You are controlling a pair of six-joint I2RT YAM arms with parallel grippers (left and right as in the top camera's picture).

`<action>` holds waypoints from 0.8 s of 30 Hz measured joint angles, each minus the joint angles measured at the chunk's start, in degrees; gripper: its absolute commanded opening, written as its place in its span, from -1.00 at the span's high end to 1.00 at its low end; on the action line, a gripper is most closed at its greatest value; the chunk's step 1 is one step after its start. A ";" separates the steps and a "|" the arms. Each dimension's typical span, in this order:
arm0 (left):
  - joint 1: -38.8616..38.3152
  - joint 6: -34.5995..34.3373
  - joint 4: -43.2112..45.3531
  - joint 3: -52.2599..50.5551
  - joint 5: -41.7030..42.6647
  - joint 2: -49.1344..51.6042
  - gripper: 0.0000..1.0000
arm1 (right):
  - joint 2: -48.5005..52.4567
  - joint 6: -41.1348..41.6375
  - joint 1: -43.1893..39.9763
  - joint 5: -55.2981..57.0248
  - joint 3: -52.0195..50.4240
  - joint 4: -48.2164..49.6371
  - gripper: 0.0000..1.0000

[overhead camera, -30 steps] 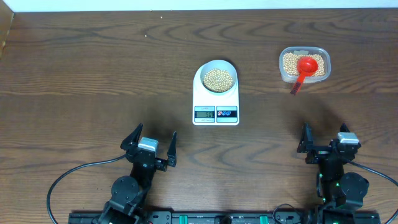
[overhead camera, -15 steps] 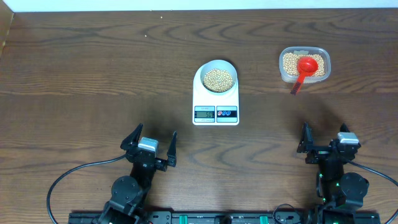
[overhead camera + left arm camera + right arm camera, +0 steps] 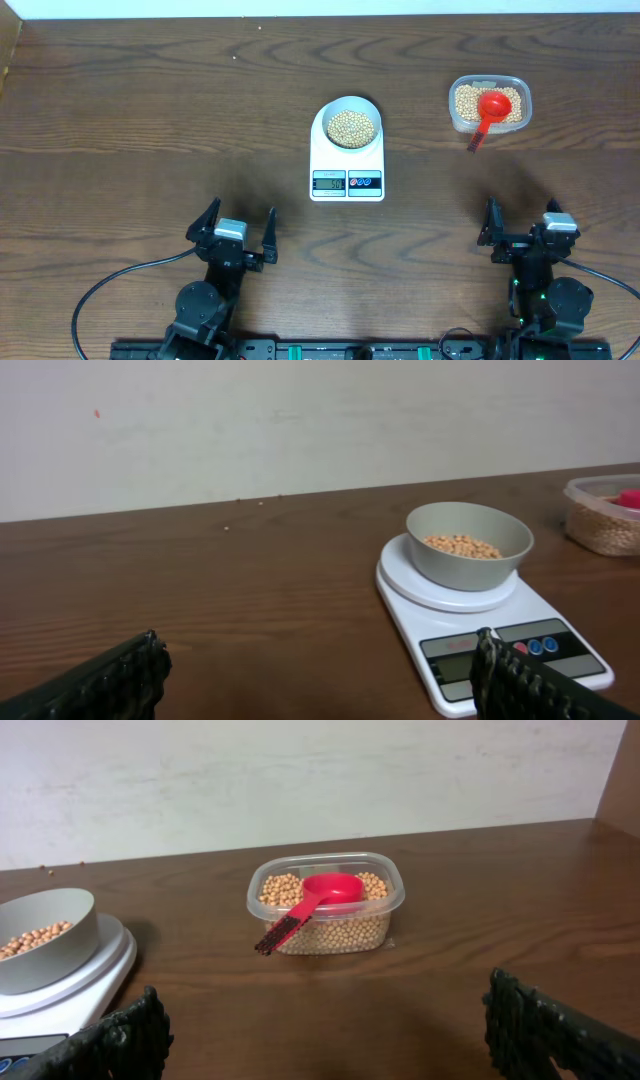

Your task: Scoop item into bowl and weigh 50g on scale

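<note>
The white bowl point(image 3: 350, 123) stands on the white scale point(image 3: 347, 182) at the table's middle, with a pile of tan beans, the item point(image 3: 351, 127), inside it. In the left wrist view the bowl point(image 3: 468, 555) and scale point(image 3: 500, 645) lie ahead to the right. My left gripper point(image 3: 240, 222) point(image 3: 320, 650) is open and holds nothing, near the front edge, left of the scale. My right gripper point(image 3: 522, 222) point(image 3: 325, 1010) is open with nothing in it at the front right. It faces the bean tub point(image 3: 326, 915), while the bowl point(image 3: 45, 940) shows at its left edge.
A clear plastic tub point(image 3: 489, 103) of beans sits at the back right. A red scoop point(image 3: 488, 110) point(image 3: 320, 895) lies in it, its handle hanging over the near rim. Black cables trail from both grippers at the front edge.
My left gripper has shifted slightly to the left near the front edge. The right arm, bowl, scale and tub have not moved.
</note>
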 measured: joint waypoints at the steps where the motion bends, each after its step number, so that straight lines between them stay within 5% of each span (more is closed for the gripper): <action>1: 0.35 0.00 0.02 0.00 0.02 0.00 -0.96 | 0.00 -0.02 0.00 0.00 0.00 0.00 -0.99; 24: 2.14 0.00 0.00 0.00 0.00 0.00 -0.96 | 0.00 0.00 0.00 0.00 0.00 0.00 -0.98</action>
